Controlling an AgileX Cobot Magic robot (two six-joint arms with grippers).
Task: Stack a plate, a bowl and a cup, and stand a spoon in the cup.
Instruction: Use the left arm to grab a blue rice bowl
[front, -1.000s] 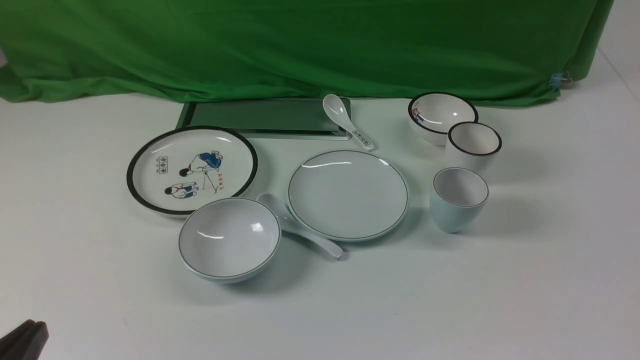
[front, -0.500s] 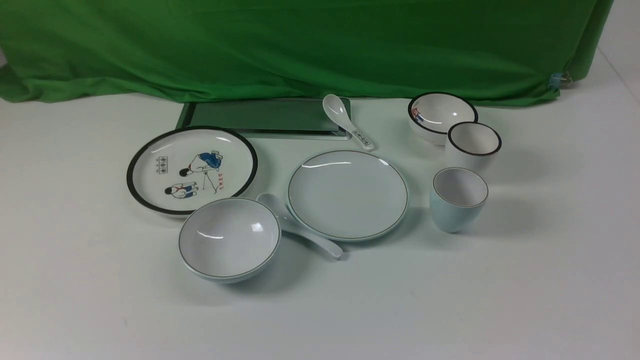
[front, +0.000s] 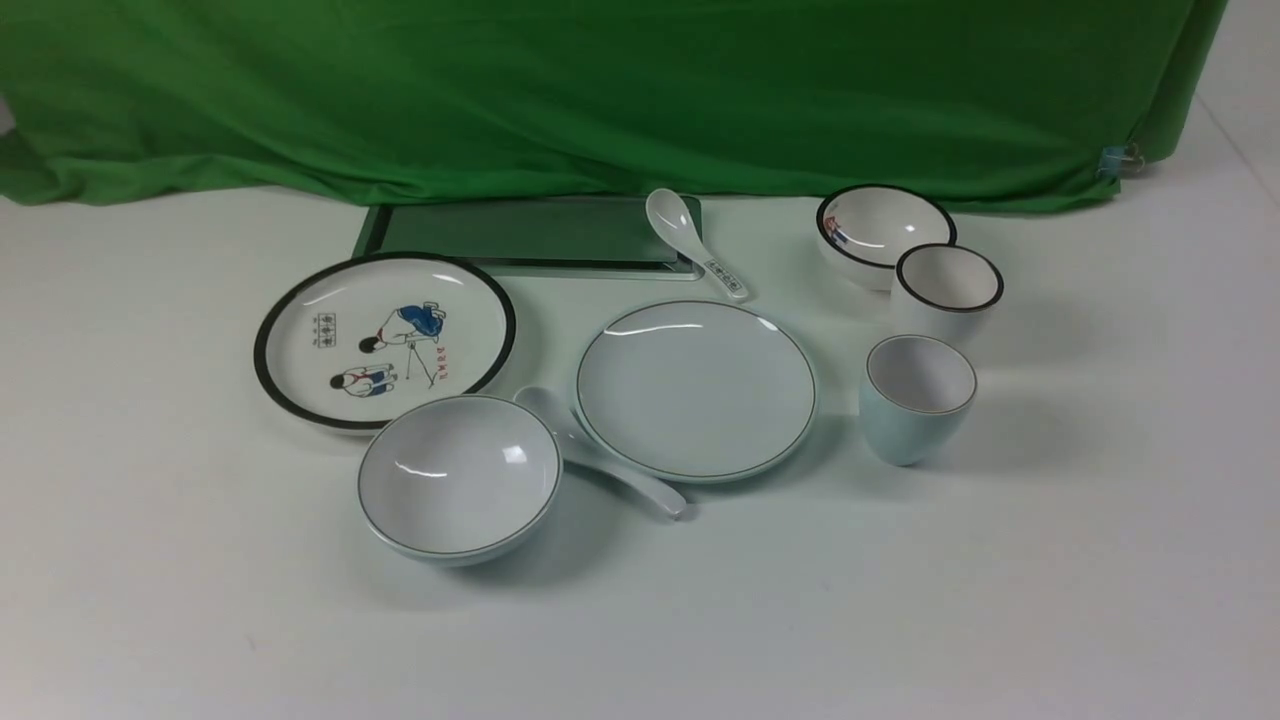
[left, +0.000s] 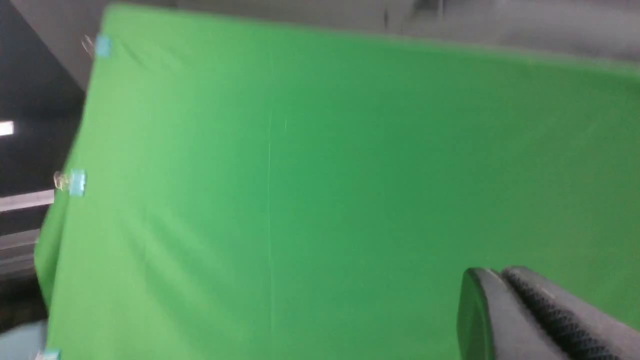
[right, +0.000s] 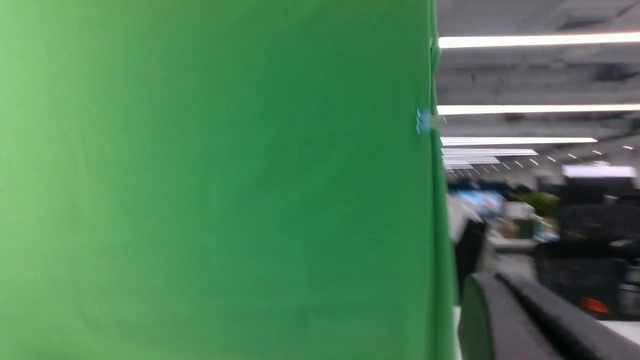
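Note:
The plain pale blue plate (front: 696, 388) lies flat at the table's middle. The plain bowl (front: 458, 477) stands to its front left. The plain spoon (front: 600, 456) lies between them, its scoop by the bowl and its handle along the plate's near edge. The pale blue cup (front: 915, 398) stands upright right of the plate. Neither gripper shows in the front view. My left gripper (left: 502, 272) is shut and empty, facing the green cloth. My right gripper (right: 492, 280) is shut and empty, facing the cloth's edge and the room beyond.
A black-rimmed plate with cartoon figures (front: 384, 338) lies at the left. A dark tray (front: 525, 236) sits at the back with a marked white spoon (front: 692, 243) at its right end. A black-rimmed bowl (front: 884, 232) and white cup (front: 946, 289) stand back right. Green cloth (front: 600, 90) hangs behind.
A dark arm part at the bottom left corner of the front view one second ago has gone out of view. The tableware has not moved.

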